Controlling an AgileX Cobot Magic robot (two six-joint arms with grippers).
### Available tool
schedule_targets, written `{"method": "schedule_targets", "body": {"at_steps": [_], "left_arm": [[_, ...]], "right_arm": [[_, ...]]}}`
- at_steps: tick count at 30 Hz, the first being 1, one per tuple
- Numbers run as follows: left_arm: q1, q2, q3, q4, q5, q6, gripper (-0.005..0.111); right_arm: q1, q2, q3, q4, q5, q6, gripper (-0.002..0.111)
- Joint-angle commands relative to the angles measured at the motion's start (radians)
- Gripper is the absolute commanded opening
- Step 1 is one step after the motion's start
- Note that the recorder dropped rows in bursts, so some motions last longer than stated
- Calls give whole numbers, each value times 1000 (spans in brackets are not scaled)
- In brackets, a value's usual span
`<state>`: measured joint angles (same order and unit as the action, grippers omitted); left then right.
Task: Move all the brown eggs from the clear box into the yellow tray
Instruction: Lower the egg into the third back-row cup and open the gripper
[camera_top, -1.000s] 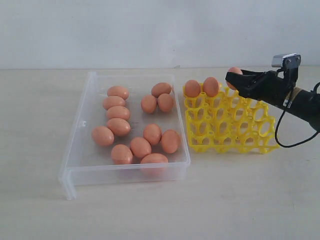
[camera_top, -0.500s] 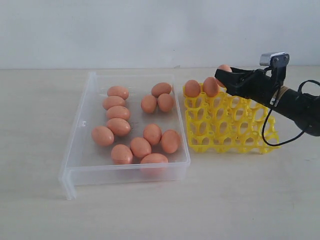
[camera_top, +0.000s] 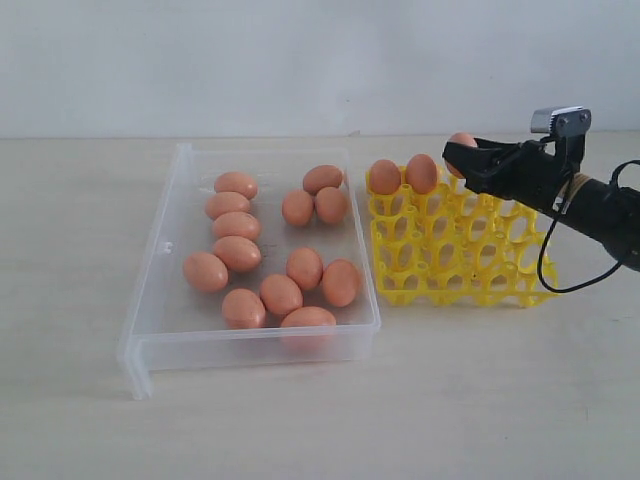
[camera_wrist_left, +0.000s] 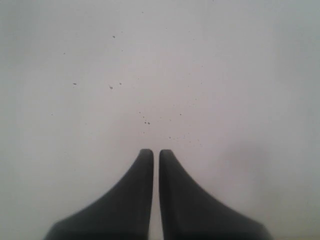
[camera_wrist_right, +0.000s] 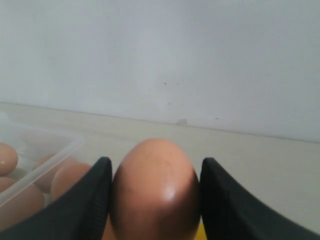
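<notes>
Egg (camera_wrist_right: 155, 192) pinched upright in the right jaws, hanging just over the yellow tray's (camera_top: 470, 285) back row, right beside the two seated eggs (camera_top: 421, 173); left jaws closed on nothing

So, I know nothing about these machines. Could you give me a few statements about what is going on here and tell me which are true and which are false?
1. The right pincer is holding a brown egg. True.
2. Five eggs sit in the yellow tray. False: only two eggs sit in it, side by side in its far row.
3. The clear box has nothing in it. False: thirteen eggs lie on its floor.
4. The left pincer is shut, with nothing between its tips. True.
</notes>
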<state>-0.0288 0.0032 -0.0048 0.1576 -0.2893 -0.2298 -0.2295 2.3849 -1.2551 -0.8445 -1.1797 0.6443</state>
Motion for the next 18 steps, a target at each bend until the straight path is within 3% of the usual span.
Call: {"method": "schedule_targets", "body": {"at_steps": [1,6,13,18], "left_arm": [[-4,-3,5,-8,7,-4,4],[-4,-3,5,-8,7,-4,4],[-4,-3,5,-8,3,-4,4],[-4,-3,5,-8,3,-4,4]], "right_arm": [[0,-1,-3,0,23,-4,0],[2,-1,-3,30,111,0,1],[2,-1,-3,3,54,6,29],[2,-1,-3,3,69,6,39]]}}
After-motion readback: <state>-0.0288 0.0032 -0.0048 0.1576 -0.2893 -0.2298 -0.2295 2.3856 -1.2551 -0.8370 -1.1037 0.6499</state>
